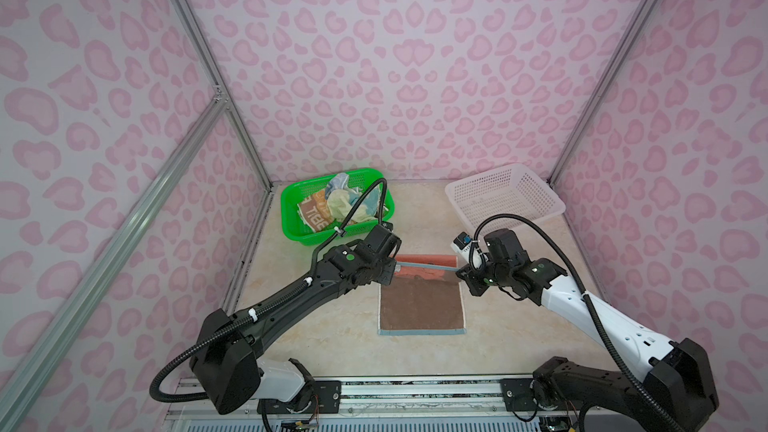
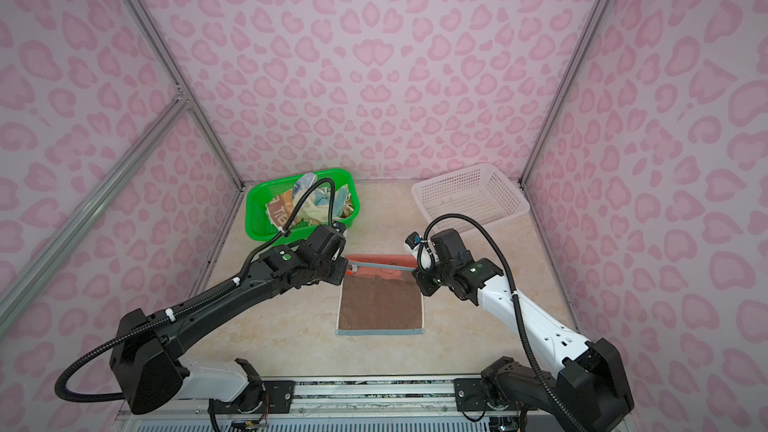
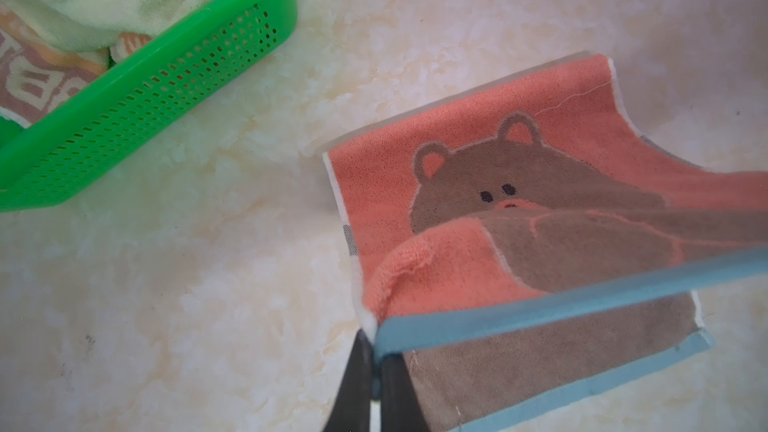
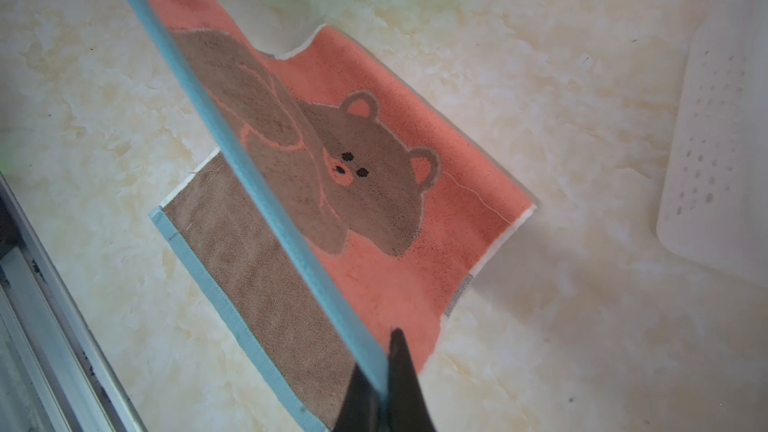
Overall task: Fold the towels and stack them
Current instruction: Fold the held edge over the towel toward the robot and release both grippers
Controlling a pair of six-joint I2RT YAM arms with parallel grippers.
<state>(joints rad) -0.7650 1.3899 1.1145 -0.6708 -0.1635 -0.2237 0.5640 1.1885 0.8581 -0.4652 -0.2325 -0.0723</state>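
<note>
Coral bear towel (image 1: 422, 305) lay at the centre of the desk (image 1: 324, 326) in both top views. One blue-trimmed edge was raised and stretched between the left hand (image 1: 396, 270) and right hand (image 1: 460, 271), each clamped tight on a corner. At upper left, other towels (image 1: 332, 205) filled the green basket (image 1: 291, 222).

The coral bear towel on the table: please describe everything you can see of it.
The bear towel is terry, coral with a brown bear print and blue hems. Its near part lies flat on the marble-look table; the other hem is raised and taut, one corner pinched by the left pincer, one by the right pincer.
</note>
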